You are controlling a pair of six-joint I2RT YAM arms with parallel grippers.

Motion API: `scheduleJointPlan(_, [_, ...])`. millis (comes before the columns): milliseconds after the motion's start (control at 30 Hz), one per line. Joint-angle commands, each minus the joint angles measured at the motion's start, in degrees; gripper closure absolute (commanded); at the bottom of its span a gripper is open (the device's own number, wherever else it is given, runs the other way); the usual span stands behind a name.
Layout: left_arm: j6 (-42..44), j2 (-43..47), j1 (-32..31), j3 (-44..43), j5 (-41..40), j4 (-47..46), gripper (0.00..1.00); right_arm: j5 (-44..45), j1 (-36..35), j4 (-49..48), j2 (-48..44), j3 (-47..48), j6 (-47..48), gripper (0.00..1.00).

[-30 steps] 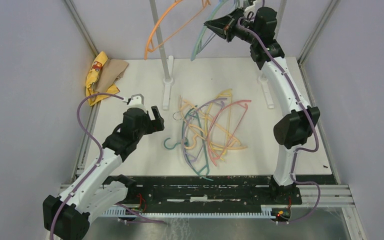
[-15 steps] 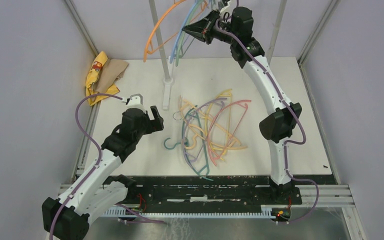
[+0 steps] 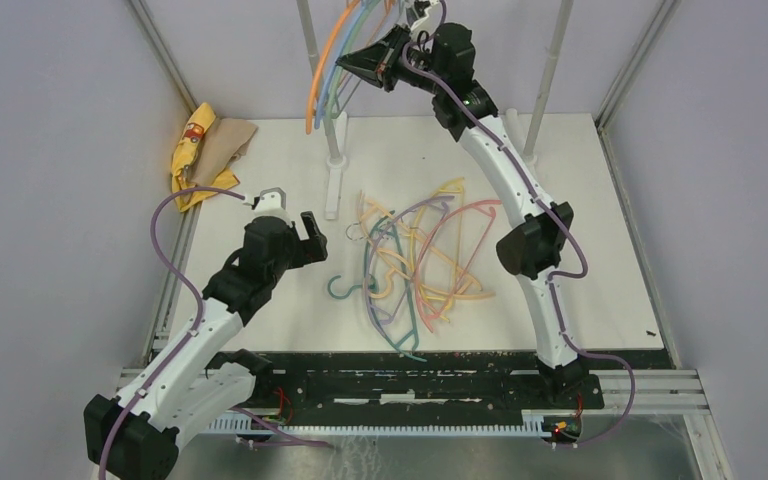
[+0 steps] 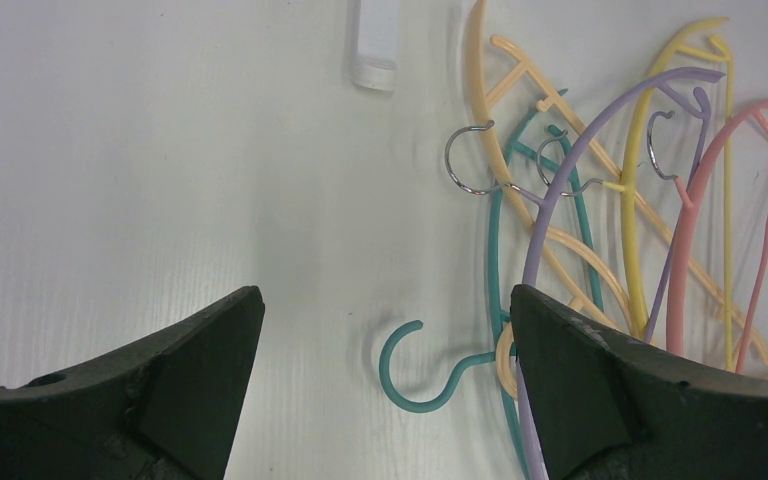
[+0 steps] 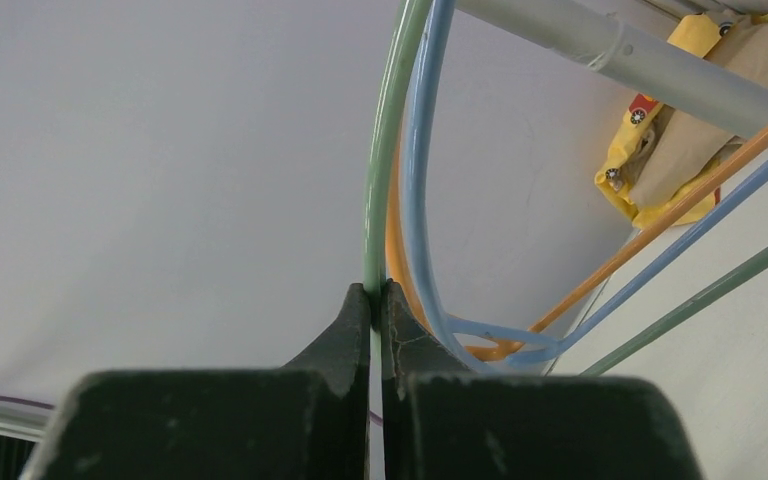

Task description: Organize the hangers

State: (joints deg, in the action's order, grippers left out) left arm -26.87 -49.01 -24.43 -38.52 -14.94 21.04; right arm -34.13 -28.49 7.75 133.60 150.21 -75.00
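My right gripper [image 3: 352,62] is raised at the rack's top and shut on a pale green hanger [image 5: 384,160]. A blue hanger [image 5: 415,180] and an orange hanger [image 3: 317,85] hang beside it against the rack's top bar [image 5: 650,62]. A tangled pile of hangers [image 3: 420,262] in teal, purple, peach, yellow and pink lies on the table. My left gripper [image 3: 295,222] is open and empty, just left of the pile. In the left wrist view the teal hanger's hook [image 4: 422,365] lies between the open fingers [image 4: 190,370].
Two grey rack poles [image 3: 320,75] stand on white feet [image 3: 334,185] at the back of the white table [image 3: 260,290]. A yellow cloth and brown paper bundle [image 3: 205,148] lies at the back left. Grey walls enclose the cell.
My right gripper has swung left along the rack bar with the pale green hanger, bunching it against the blue and orange ones. The left arm has not moved.
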Motion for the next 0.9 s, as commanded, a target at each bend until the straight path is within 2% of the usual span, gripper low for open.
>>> scheduleJointPlan(0, [1.3, 0.5, 0.37, -0.85, -1.1, -1.16, 0.0, -3.51, -1.11, -1.72, -0.69, -0.6, -0.58, 0.99])
scheduleJointPlan(100, [1.14, 0.37, 0.43, -1.01, -1.01, -1.26, 0.0, -3.8, -1.02, -1.85, -3.3, -4.21, 0.99, 0.99])
scheduleJointPlan(267, [1.12, 0.27, 0.4, -1.24, -1.01, -0.98, 0.0, -1.4, -0.38, -1.94, -11.26, -15.46, 5.92, 0.59])
scheduleJointPlan(433, [0.88, 0.63, 0.38, -1.47, -1.21, -0.48, 0.0, 1.07, 1.0, -3.3, -19.47, -25.04, 11.25, 0.34])
scheduleJointPlan(533, [0.94, 0.32, 0.43, -1.7, -1.56, -0.18, 0.0, 1.12, 2.14, -6.11, -23.52, -30.66, 12.61, 0.12])
scheduleJointPlan(733, [0.95, -0.91, 0.41, -2.08, -1.47, 0.14, 0.0, 1.11, 4.96, -11.03, -32.77, -42.43, 13.96, 0.05])
scheduleJointPlan(800, [0.95, -1.28, 0.4, -2.08, -1.52, 0.14, 0.0, 1.44, 5.61, -8.37, -35.68, -44.79, 16.64, 0.05])
scheduleJointPlan(867, [0.95, -1.63, 0.4, -2.08, -1.42, 0.14, 0.0, 3.14, 5.35, 0.49, -38.31, -45.35, 24.07, 0.06])
